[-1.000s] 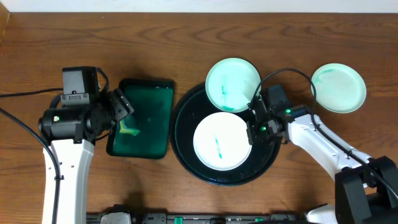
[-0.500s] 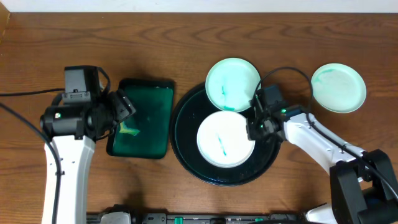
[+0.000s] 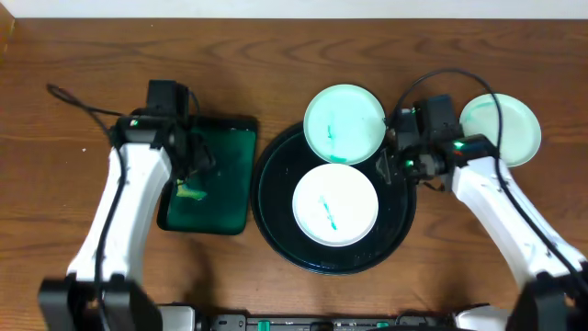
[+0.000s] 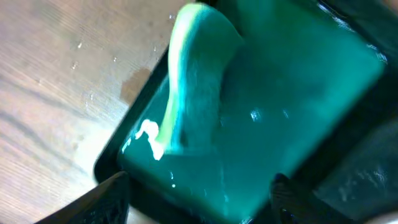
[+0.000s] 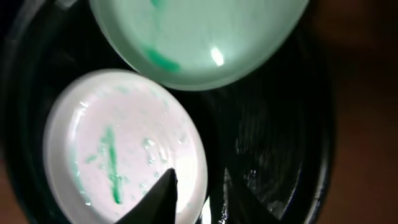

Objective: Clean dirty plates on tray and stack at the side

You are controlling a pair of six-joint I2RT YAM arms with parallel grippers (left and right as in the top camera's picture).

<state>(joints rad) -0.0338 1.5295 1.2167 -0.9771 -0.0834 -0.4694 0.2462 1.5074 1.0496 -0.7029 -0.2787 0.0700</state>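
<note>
The black tray (image 3: 276, 219) holds a white plate (image 3: 335, 204) with a teal smear, also seen in the right wrist view (image 5: 118, 149). A teal-tinted plate (image 3: 344, 124) with green smears leans on the tray's far rim (image 5: 199, 37). A third plate (image 3: 501, 129) lies on the table at the right. My right gripper (image 3: 393, 158) hovers over the tray's right side, fingers slightly apart and empty (image 5: 198, 180), just past the white plate's edge. My left gripper (image 3: 195, 164) is open above the green tray, near the sponge (image 4: 193, 81).
The rectangular dark green tray (image 3: 230, 147) sits left of the black tray with a yellow-green sponge (image 3: 190, 191) at its left side. Bare wooden table (image 3: 73, 55) lies around both trays. A cable (image 3: 459, 78) loops over the right arm.
The right gripper let go of the white plate, opened a little and drew back to the right rear. The left arm came down over the green tray, its jaws narrowing slightly.
</note>
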